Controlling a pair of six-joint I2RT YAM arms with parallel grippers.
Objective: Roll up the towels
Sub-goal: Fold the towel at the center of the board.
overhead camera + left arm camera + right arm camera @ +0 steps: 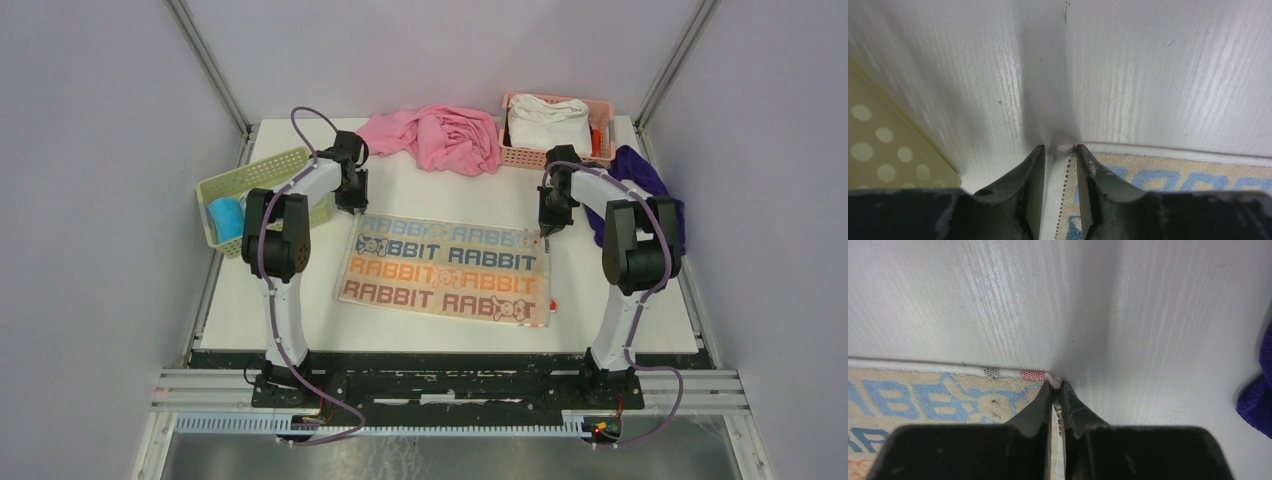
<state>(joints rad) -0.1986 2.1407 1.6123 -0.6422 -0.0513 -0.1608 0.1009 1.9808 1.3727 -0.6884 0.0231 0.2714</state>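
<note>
The cream towel with blue and orange RABBIT lettering (448, 270) lies flat in the middle of the table. My left gripper (352, 205) is down at its far left corner. In the left wrist view that gripper (1059, 150) is open, its jaws a little apart astride the towel's (1168, 172) white side hem. My right gripper (547, 228) is at the far right corner. There the right gripper (1057, 384) is shut on the towel (923, 400), with a bit of white hem pinched at the tips. A bright blue towel (226, 217) lies in the green basket (262, 172).
A large pink cloth (440, 135) is bunched at the table's far edge. Right of it a pink basket (602, 108) holds a white cloth (548, 125). A purple cloth (640, 175) lies by the right arm and shows in the right wrist view (1258, 395). The green basket's wall (888, 155) is close on the left.
</note>
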